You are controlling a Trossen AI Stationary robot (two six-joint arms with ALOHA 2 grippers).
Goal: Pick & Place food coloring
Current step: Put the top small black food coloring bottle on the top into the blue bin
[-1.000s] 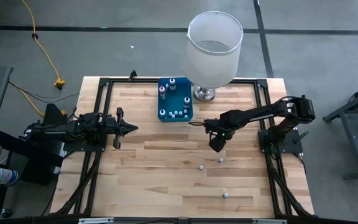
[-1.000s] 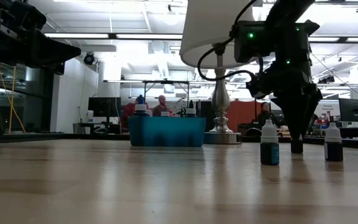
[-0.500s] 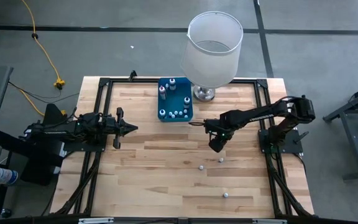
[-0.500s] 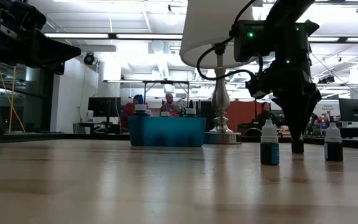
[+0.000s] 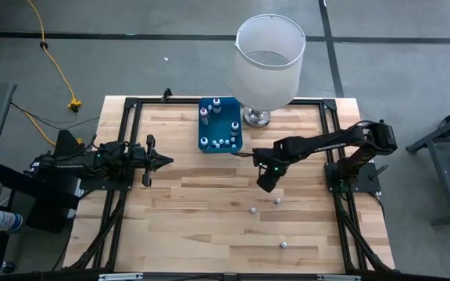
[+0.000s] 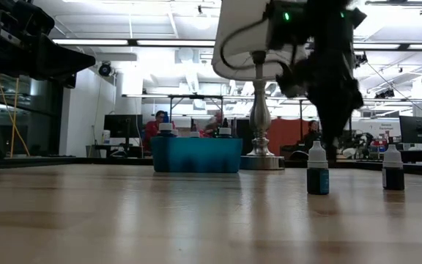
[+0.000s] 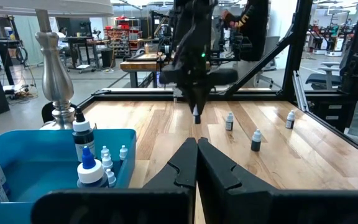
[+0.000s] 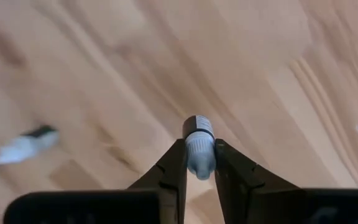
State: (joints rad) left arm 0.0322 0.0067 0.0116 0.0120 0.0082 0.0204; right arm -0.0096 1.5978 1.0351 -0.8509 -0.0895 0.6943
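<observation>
My right gripper (image 5: 264, 184) hangs over the middle of the table, to the right of its centre. It is shut on a tiny food coloring bottle (image 8: 198, 144) with a white cap and a dark body. Three loose bottles stand on the wood nearer the front (image 5: 251, 210) (image 5: 278, 200) (image 5: 284, 244). Several more bottles stand in the blue tray (image 5: 207, 129) at the far middle. My left gripper (image 5: 167, 161) waits shut and empty at the table's left, level above the wood; in the left wrist view its fingers (image 7: 197, 149) meet. My right gripper pinches the bottle's white cap (image 8: 199, 159) between its two fingers. The fingers come from above, pointing down. The dark body (image 8: 197, 124) hangs below the fingertips, upright and clear of the table.
A tall lamp with a big white shade (image 5: 268, 58) and a metal base (image 5: 257, 118) stands just right of the tray. A black frame (image 5: 123, 109) runs along the table's edges. Bare wood lies between the two arms and toward the front left.
My right gripper has risen and gone a little toward the table's left edge, still shut on the bottle. The bottle, which stood at table height a second ago, is now lifted clear.
</observation>
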